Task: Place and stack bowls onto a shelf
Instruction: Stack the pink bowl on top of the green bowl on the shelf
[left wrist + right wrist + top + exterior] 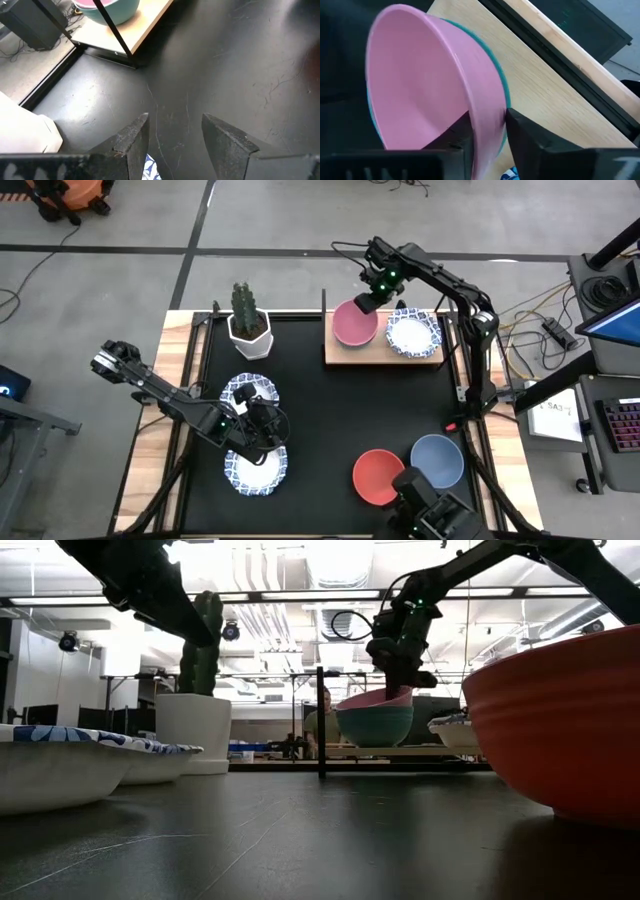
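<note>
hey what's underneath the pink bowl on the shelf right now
A green bowl sits under the pink bowl, on the light-wood shelf. Only its outer wall and rim edge show; its inside is covered. The right gripper straddles the pink bowl's rim.

Right hand (400, 680) at pink bowl (375, 699) atop green bowl (374, 725)

Both arms are dark, jointed, matte black. The right arm (440, 280) carries a small green light near its wrist and looped black cable. The left arm (160, 390) ends in blunt, rough-textured wedge fingers (132, 142).
</note>
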Robot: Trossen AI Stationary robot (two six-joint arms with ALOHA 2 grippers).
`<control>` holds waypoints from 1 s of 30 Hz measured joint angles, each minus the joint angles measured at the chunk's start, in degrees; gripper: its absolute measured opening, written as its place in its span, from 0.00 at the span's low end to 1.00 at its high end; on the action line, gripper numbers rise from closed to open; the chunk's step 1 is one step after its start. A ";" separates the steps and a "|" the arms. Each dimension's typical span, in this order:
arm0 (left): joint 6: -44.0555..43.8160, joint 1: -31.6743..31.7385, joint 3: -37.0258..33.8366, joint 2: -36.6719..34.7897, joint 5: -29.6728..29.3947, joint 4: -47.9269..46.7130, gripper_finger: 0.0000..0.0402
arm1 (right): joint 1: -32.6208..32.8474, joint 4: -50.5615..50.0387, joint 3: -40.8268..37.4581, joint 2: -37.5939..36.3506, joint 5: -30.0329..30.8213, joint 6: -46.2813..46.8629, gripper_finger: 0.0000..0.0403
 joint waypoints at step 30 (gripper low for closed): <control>-0.07 0.00 0.02 0.00 0.00 1.15 0.41 | 0.11 2.38 -0.11 -1.18 0.06 -4.01 0.02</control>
